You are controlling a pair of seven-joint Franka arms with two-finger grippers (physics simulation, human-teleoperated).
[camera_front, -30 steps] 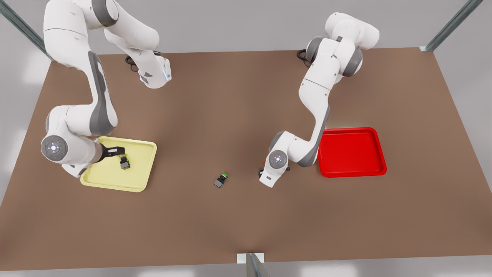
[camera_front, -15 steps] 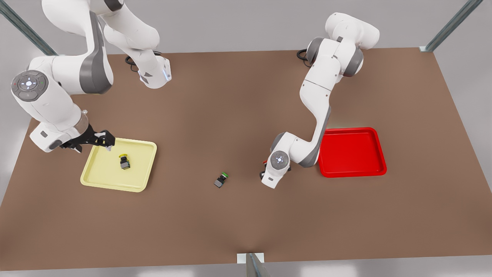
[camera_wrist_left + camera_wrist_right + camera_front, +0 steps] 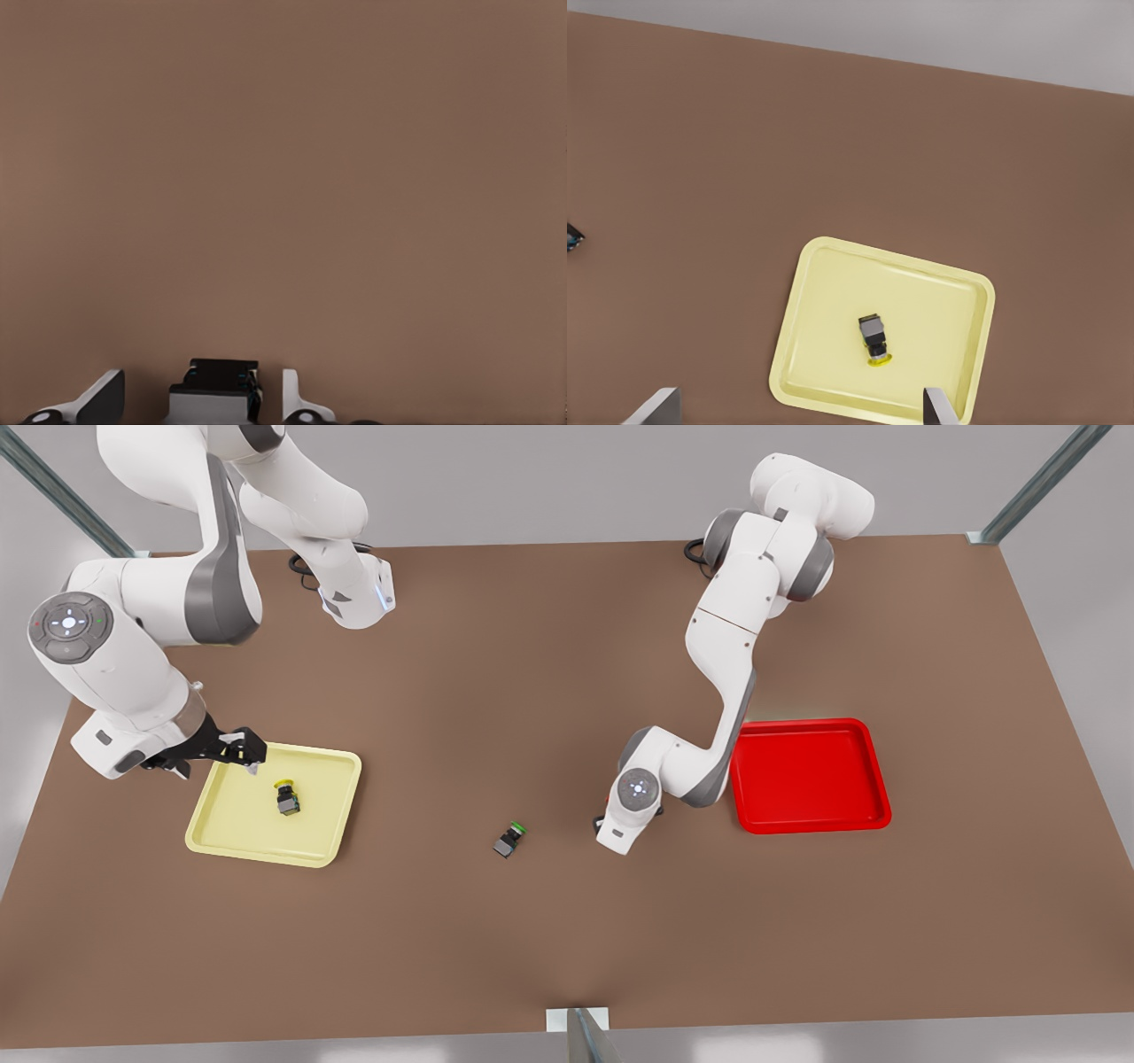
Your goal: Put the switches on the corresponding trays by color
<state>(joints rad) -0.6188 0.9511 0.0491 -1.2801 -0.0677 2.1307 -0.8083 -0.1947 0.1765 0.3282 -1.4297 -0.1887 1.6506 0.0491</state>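
Now the yellow switch (image 3: 286, 798) sits in the yellow tray (image 3: 221, 828) — right gripper (image 3: 247, 753) fingers wide; left gripper (image 3: 202, 403) fingers open over a switch.

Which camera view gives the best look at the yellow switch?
The right wrist view: the yellow switch lies unobstructed in the middle of the yellow tray, seen from above. The front view shows it smaller, near the open right gripper. The left wrist view faces bare table.
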